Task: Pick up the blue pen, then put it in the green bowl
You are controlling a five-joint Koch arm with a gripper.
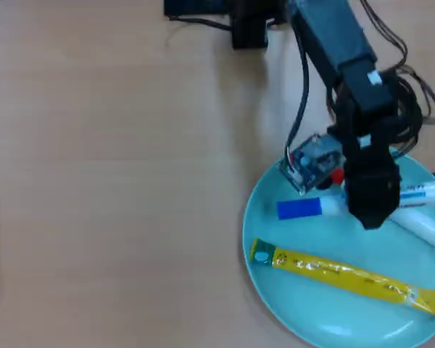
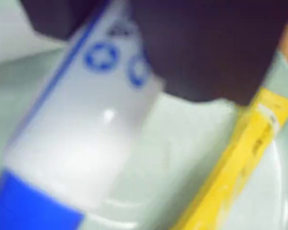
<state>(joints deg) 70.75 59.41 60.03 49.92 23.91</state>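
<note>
Hanging low over the green bowl [image 1: 326, 312], the gripper [image 1: 373, 210] sits right on the middle of the blue pen [image 1: 301, 209], whose long axis runs crosswise beneath it: blue cap out to the left in the overhead view, printed barrel out to the right. The wrist view shows the pen's barrel [image 2: 81, 139] directly under a dark finger, close above the bowl's floor, and the jaws are clamped on it. A yellow packet [image 1: 348, 274] lies just below the gripper, and a red-capped marker [image 1: 424, 228] pokes out at its right.

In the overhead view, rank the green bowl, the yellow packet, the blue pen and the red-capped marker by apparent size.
1. green bowl, by far.
2. yellow packet.
3. blue pen and red-capped marker: unsure, since the gripper covers part of each.
</note>
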